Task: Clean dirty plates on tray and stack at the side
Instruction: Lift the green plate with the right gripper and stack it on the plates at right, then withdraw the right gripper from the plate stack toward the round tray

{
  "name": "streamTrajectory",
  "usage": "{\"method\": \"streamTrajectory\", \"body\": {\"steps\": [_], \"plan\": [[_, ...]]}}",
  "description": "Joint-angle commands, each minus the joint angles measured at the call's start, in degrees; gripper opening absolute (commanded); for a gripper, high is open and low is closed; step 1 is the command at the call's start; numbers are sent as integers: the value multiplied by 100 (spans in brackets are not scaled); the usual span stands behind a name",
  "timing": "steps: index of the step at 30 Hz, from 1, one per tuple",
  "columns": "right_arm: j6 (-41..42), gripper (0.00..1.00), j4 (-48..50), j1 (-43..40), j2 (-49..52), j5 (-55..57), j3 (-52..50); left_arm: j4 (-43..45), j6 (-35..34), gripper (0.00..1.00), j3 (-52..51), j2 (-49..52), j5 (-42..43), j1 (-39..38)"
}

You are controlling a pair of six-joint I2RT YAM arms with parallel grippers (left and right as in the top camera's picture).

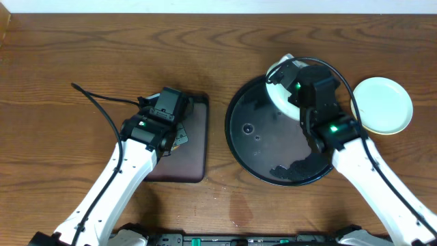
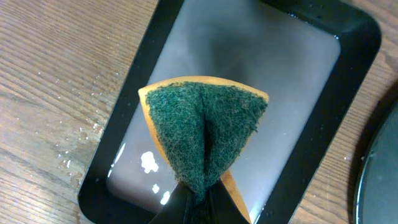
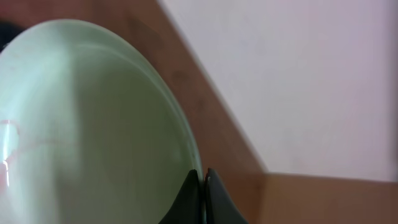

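I see my right pincer (image 3: 202, 177) clamped on the rim of a pale mint plate (image 3: 93, 124). In its wrist view the plate spreads toward 10 o'clock from the pinched tips. From overhead, that plate sits over the 1 o'clock edge of the round black tray (image 1: 259, 147). A second pale plate (image 1: 381, 104) rests on the wooden table (image 1: 68, 68), between the tray's 2 and 3 o'clock. My left pincer (image 2: 199, 202) grips a green-faced sponge (image 2: 202, 134) above the rectangular tray (image 2: 127, 102)
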Motion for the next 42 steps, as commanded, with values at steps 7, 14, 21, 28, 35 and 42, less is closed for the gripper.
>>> {"method": "streamTrajectory", "body": {"steps": [7,14,21,28,35,42], "plan": [[706,1,1154,155,-149,1908,42,0,96,7,-90,133,-31,24],[1547,1,-455,-273,-140,-1198,37,160,4,8,-92,133,-28,24],[3709,1,-339,-1401,-83,-208,39,155,-76,8,-92,133,-7,24],[5748,1,-391,-3469,-160,-1268,37,122,-79,8,-92,133,20,24],[6944,1,-966,-5250,586,-2037,35,116,-79,7,-92,133,17,24],[6975,1,-610,-5661,1462,-2402,35,114,-79,7,-92,133,17,24]]}}
